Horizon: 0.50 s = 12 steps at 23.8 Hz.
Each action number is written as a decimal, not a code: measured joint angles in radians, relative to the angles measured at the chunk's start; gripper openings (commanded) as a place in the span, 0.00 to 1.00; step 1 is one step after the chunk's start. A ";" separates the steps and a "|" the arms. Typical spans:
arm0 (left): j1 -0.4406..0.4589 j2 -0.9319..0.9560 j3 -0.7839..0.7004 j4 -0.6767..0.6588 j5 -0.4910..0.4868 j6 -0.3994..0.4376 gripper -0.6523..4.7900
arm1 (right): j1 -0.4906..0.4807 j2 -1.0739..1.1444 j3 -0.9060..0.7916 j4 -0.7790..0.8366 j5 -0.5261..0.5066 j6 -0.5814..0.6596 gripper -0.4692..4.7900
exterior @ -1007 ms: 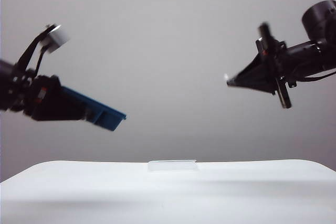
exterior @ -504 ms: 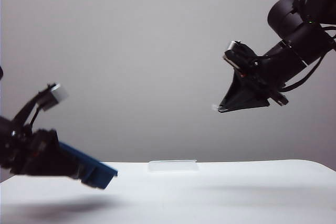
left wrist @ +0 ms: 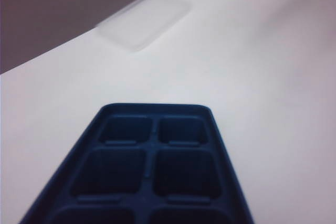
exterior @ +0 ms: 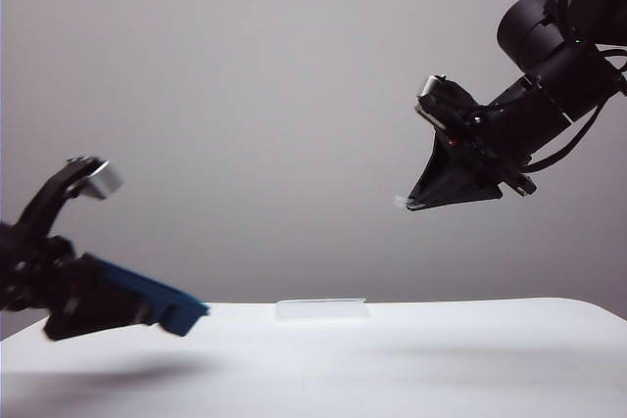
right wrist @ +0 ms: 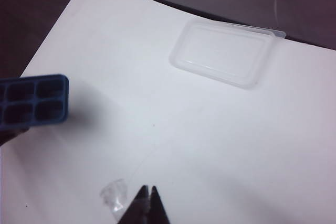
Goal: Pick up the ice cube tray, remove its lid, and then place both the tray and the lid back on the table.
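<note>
While the lid (exterior: 322, 308) lay flat on the table (exterior: 411, 359), the left gripper (exterior: 118, 302) held the ice cube tray (exterior: 147, 299) low over the left side.

Lidless, the tray jutted from the left gripper toward the middle of the table, tilted down at its free end, with its shadow on the white surface below; whether it touched the table could not be told from the exterior view. The left wrist view showed the tray's open compartments (left wrist: 147, 166) facing up and the lid (left wrist: 144, 22) well apart near the far edge. At upper right, the right gripper (exterior: 416, 203) hung high above the table, its jaws closed to a point (right wrist: 147, 203) and holding nothing.
</note>
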 measured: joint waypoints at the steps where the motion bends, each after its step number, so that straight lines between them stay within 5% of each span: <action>1: 0.021 0.022 0.000 0.019 0.008 -0.001 0.67 | 0.000 0.000 0.000 0.000 0.000 0.000 0.08; 6: 0.141 0.162 -0.001 0.214 0.084 -0.074 0.69 | 0.000 0.000 0.000 0.000 -0.001 -0.008 0.08; 12: 0.169 0.272 0.005 0.352 0.119 -0.113 0.75 | 0.000 0.000 -0.001 0.000 0.000 -0.026 0.08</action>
